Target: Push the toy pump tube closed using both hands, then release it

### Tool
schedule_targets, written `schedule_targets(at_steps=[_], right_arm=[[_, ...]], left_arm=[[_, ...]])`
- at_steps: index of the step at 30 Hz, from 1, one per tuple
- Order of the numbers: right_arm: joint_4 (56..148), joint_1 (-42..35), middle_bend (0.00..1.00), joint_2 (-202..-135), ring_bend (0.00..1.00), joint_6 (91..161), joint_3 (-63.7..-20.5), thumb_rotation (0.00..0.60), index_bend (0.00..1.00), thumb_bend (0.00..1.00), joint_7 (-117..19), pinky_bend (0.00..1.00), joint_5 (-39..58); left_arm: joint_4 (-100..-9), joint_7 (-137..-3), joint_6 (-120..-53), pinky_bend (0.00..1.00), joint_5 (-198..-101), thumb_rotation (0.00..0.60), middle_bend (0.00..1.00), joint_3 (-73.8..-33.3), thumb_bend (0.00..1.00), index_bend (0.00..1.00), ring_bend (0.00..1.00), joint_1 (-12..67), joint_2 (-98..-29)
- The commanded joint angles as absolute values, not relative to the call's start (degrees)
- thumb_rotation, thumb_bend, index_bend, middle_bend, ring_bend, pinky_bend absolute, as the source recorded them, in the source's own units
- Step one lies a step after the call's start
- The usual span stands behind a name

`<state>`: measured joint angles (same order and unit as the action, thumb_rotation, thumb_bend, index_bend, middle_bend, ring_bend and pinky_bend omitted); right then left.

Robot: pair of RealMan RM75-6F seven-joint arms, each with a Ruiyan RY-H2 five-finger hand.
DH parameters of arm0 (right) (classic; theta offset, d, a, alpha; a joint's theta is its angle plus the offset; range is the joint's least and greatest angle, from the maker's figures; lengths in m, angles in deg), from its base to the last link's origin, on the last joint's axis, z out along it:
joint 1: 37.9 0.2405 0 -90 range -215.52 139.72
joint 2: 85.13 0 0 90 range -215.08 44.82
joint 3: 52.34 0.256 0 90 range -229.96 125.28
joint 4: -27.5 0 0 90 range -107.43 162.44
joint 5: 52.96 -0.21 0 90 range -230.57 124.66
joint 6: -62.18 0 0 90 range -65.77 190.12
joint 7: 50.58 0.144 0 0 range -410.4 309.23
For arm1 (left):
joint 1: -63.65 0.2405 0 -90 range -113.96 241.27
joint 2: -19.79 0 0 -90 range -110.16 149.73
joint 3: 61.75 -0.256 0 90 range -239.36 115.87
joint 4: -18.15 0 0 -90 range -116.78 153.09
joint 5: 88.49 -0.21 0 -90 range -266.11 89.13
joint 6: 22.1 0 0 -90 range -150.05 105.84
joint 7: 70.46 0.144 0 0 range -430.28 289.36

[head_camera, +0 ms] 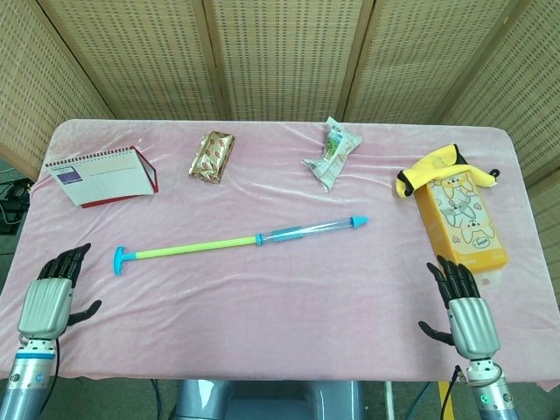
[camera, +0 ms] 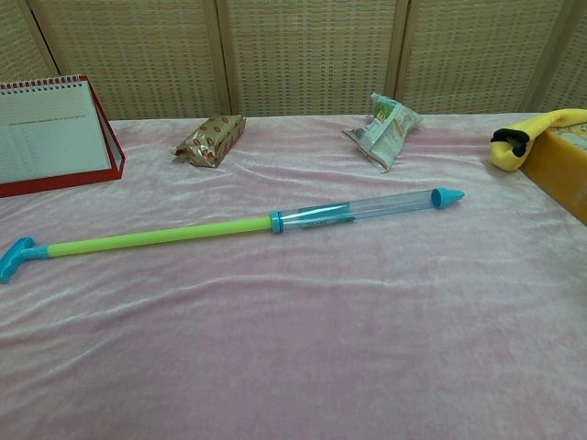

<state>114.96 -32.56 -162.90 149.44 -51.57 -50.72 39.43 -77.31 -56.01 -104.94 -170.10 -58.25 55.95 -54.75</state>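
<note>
The toy pump tube (head_camera: 241, 240) (camera: 229, 225) lies across the middle of the pink table, drawn out long. Its green rod ends in a blue T-handle (head_camera: 118, 260) (camera: 16, 258) at the left. Its clear barrel ends in a blue tip (head_camera: 359, 220) (camera: 448, 195) at the right. My left hand (head_camera: 52, 294) hovers at the front left corner, fingers spread, holding nothing, well left of the handle. At the front right edge my right hand (head_camera: 462, 308) is also spread and empty, far from the tip. Neither hand shows in the chest view.
A red-framed desk calendar (head_camera: 101, 176) stands at the back left. A gold snack packet (head_camera: 213, 156) and a crumpled white packet (head_camera: 332, 153) lie along the back. A yellow box (head_camera: 460, 218) with a yellow toy (head_camera: 429, 169) on it sits at the right.
</note>
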Motion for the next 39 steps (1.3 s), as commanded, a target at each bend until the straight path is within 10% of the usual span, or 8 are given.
schedule_targets(at_steps=[1,10,39], right_arm=[[114.98,-32.54,0.00,-162.95,0.00,149.31,-51.64,0.600,0.03,0.24,-50.74,0.00,39.45],[115.38,-32.52,0.00,-162.77,0.00,148.90,-51.88,0.600,0.03,0.24,-50.68,0.00,39.49],[115.70,-32.16,0.00,-161.36,0.00,147.15,-51.23,0.600,0.03,0.24,-46.73,0.00,37.50]], left_arm=[[-76.92,-54.54,-102.56,0.53,-167.18,0.600,0.59,-55.79,0.24,0.25,0.52,53.97,-55.47],[-75.65,-47.85,-91.87,0.78,-156.22,0.600,0.94,-50.41,0.31,0.47,0.82,46.44,-56.72],[-66.79,-27.12,-82.94,0.79,-123.26,0.600,0.95,-47.98,0.36,0.42,0.83,30.43,-67.11]])
